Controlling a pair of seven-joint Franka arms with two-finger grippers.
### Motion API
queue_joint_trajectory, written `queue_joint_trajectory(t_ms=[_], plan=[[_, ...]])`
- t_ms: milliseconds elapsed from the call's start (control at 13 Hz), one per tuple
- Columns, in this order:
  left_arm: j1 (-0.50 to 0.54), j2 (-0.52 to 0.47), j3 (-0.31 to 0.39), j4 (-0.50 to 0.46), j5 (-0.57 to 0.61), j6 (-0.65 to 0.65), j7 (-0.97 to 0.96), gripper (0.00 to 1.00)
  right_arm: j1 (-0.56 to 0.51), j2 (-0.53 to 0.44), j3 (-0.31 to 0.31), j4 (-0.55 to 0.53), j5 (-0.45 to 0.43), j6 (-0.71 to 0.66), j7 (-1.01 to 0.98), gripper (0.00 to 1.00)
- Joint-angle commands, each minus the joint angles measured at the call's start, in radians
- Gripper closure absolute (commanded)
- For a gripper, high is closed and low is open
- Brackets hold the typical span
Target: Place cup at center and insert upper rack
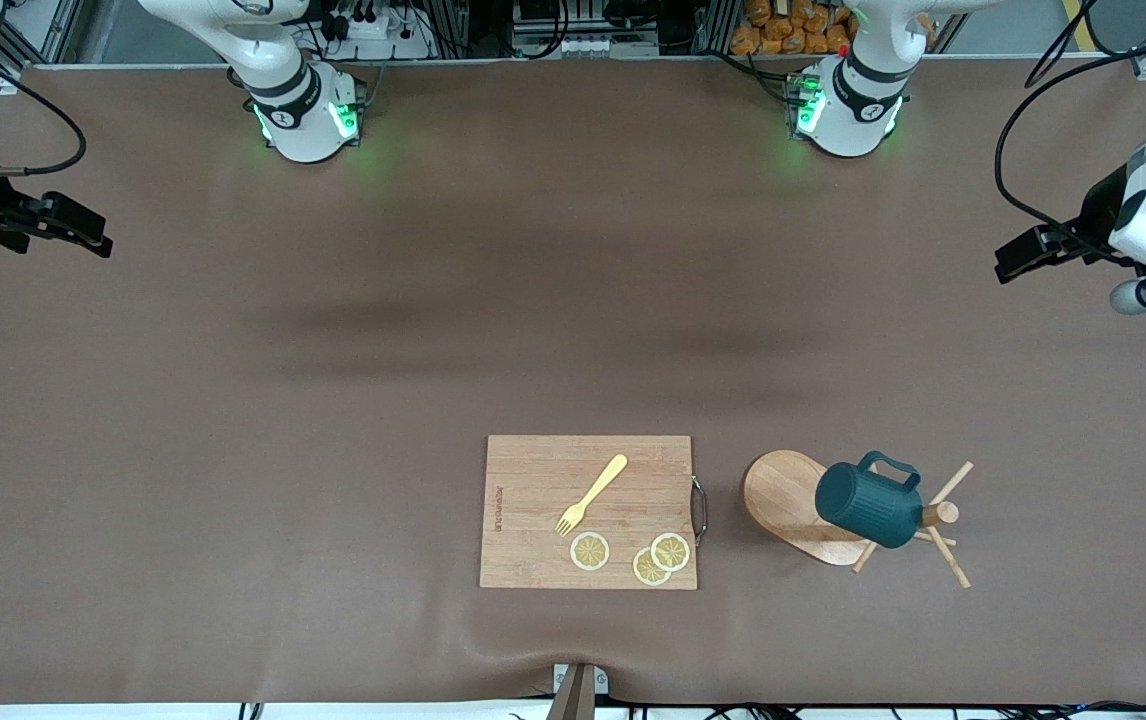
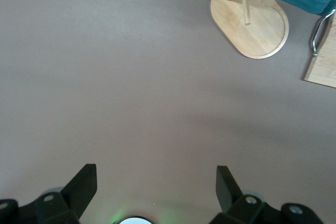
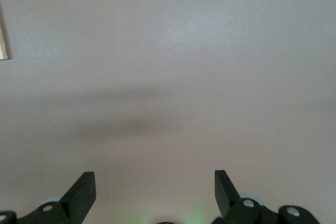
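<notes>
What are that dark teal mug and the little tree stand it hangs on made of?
The mug looks like glazed ceramic, though plastic is possible: ribbed sides with a dull sheen. The tree stand appears to be light, unpainted wood, with visible grain on its oval base.

white arms, black joint bands, green base lights, black cables; tools black, wedge-shaped fingertips (image 2: 86,179).

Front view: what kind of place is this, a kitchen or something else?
Probably a robotics lab set up with kitchen props. Two white arm bases stand on a long brown-covered table, with cables and equipment along its edge; a cutting board and a wooden mug tree sit on it.
</notes>
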Motion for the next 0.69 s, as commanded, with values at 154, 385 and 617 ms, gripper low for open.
queue_joint_trajectory(t_ms=[154,385,617], plan=[[-0.036,-0.087,0.020,-0.036,-0.022,-0.030,0.011,0.00,-0.003,-0.035,0.000,-0.029,0.012,0.002,-0.006,0.00],[-0.037,-0.093,0.017,-0.033,-0.022,-0.035,0.013,0.00,0.001,-0.037,0.000,-0.030,0.012,0.001,-0.006,0.00],[-0.036,-0.088,0.022,-0.020,-0.024,-0.035,0.013,0.00,0.005,-0.035,0.003,-0.030,0.012,0.004,-0.006,0.00]])
